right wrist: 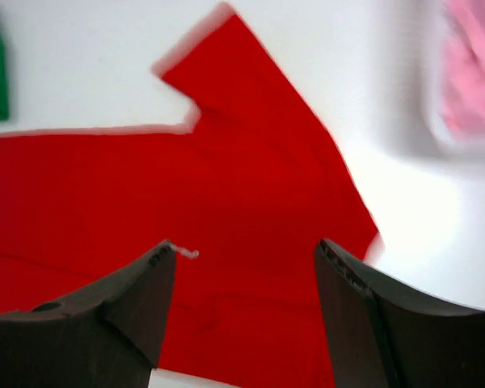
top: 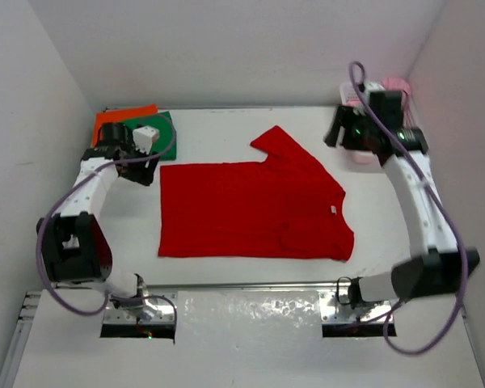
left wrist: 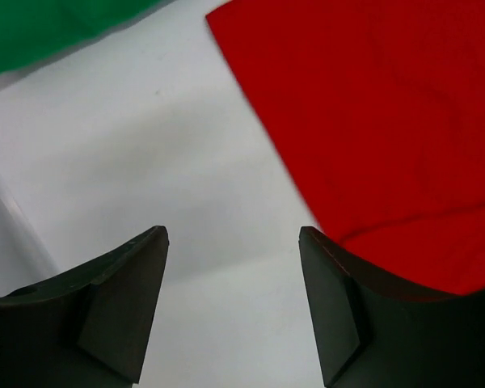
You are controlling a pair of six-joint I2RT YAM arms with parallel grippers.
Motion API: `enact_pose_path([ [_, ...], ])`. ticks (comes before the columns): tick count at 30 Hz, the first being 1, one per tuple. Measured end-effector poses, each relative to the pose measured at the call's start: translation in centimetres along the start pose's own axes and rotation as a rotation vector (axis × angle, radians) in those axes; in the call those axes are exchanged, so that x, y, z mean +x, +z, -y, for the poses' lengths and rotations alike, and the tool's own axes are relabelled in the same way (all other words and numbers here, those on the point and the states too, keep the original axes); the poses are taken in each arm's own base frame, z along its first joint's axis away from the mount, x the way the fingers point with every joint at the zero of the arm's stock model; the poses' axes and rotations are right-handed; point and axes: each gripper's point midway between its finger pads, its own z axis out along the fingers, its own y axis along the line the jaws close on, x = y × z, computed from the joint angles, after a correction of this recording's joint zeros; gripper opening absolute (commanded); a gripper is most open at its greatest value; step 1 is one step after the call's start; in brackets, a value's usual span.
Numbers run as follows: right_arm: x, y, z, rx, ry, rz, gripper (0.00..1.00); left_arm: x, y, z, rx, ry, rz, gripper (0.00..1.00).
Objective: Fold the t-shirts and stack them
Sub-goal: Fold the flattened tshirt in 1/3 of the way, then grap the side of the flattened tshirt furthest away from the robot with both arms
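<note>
The red t-shirt (top: 250,210) lies flat in the middle of the table, one sleeve (top: 279,144) pointing toward the back. A green t-shirt (top: 168,129) and an orange t-shirt (top: 125,115) lie folded in the back left corner. A light pink t-shirt (top: 398,83) shows at the back right. My left gripper (top: 143,171) hangs open just off the red shirt's back left corner (left wrist: 372,121), over bare table, holding nothing (left wrist: 234,242). My right gripper (top: 336,132) is open above the red shirt's right side (right wrist: 186,186), empty (right wrist: 246,250).
A white basket (top: 360,153) stands at the back right under the right wrist, with the pink cloth (right wrist: 473,73) in it. White walls close in the table on the left, back and right. The green cloth's edge (left wrist: 48,24) shows beyond the left gripper.
</note>
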Motion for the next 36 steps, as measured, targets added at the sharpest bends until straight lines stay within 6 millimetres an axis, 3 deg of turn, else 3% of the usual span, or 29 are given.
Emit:
enact_pose_path([
  [4,-6.3,8.4,-6.8,-0.142,-0.121,-0.004,0.67,-0.1,3.6,-0.3,0.071,-0.211,-0.011,0.65],
  [6,-7.2,14.0,-8.4,-0.167,-0.143,-0.042,0.68,0.5,5.1,-0.1,0.092,-0.292,-0.035,0.67],
  [8,-7.6,21.0,-9.3,-0.178,-0.153,-0.046,0.68,0.7,6.6,0.1,0.106,-0.358,-0.048,0.69],
  [10,-5.3,27.6,-8.8,-0.170,-0.148,-0.065,0.70,0.7,8.0,0.2,0.116,-0.408,-0.050,0.70],
  [14,5.3,37.2,-4.1,-0.036,-0.131,-0.230,0.69,0.2,10.7,-0.1,0.127,-0.469,-0.048,0.72],
  [17,0.2,38.5,-5.2,-0.034,-0.104,-0.059,0.67,0.1,12.5,-0.4,0.128,-0.497,-0.052,0.72],
  [19,-0.9,38.9,-5.1,-0.015,-0.101,-0.001,0.67,0.4,13.4,-0.4,0.127,-0.510,-0.060,0.72],
  [23,1.0,40.4,-5.4,0.021,-0.127,-0.007,0.66,-0.3,14.0,-0.8,0.120,-0.521,-0.034,0.72],
  [24,1.9,41.0,-5.8,0.018,-0.127,-0.015,0.66,-0.4,14.2,-0.7,0.121,-0.519,-0.033,0.72],
  [28,2.3,41.7,-8.3,0.000,-0.137,0.027,0.64,-0.9,14.5,-0.5,0.119,-0.508,-0.023,0.73],
  [31,2.7,41.7,-9.5,-0.004,-0.145,0.032,0.52,-1.4,14.8,0.0,0.122,-0.490,-0.020,0.73],
  [32,2.8,41.7,-9.5,0.001,-0.143,0.032,0.40,-1.6,14.9,0.2,0.125,-0.485,-0.019,0.73],
  [36,3.1,41.7,-9.5,0.008,-0.125,0.022,0.06,-2.4,15.4,0.5,0.133,-0.470,-0.008,0.71],
])
